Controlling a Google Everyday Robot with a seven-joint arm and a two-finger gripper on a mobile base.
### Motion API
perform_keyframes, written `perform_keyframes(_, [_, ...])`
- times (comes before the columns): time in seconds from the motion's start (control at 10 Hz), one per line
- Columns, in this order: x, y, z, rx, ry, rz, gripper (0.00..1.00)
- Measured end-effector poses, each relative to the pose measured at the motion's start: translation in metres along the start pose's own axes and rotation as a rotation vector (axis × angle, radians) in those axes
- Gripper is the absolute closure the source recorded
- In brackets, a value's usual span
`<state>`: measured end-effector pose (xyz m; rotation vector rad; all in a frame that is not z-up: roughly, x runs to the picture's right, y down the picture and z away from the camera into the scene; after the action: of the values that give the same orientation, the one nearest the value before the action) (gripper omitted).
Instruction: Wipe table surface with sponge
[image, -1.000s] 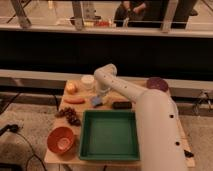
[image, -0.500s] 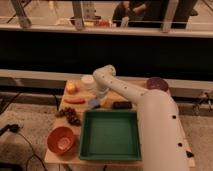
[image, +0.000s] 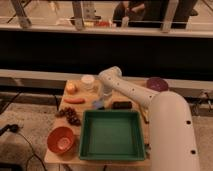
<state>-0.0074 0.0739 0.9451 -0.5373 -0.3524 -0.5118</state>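
The scene is lit dimly and warmly from above. The table surface is tinted orange-brown, and the white arm is picked out as the brightest thing. The gripper, held low over the sponge near the table's back edge, is shaded by the wrist. A dark band is left unlit behind.

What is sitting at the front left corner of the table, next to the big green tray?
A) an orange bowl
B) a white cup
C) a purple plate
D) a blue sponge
A: the orange bowl sits at the near-left corner of the table surface, beside the green tray. The gripper is farther back, just above the blue sponge.
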Motion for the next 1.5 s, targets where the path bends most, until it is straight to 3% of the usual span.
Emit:
perform_keyframes(0.7, [0.014,-0.033,0.017,-0.006,0.020,-0.015,1.00])
perform_keyframes(1.1, [0.012,-0.031,0.013,-0.010,0.032,0.000,1.00])
perform_keyframes(1.3, [-0.005,-0.021,0.009,-0.027,0.030,0.058,1.00])
perform_keyframes(1.5, [-0.008,-0.012,0.007,-0.035,0.030,0.093,1.00])
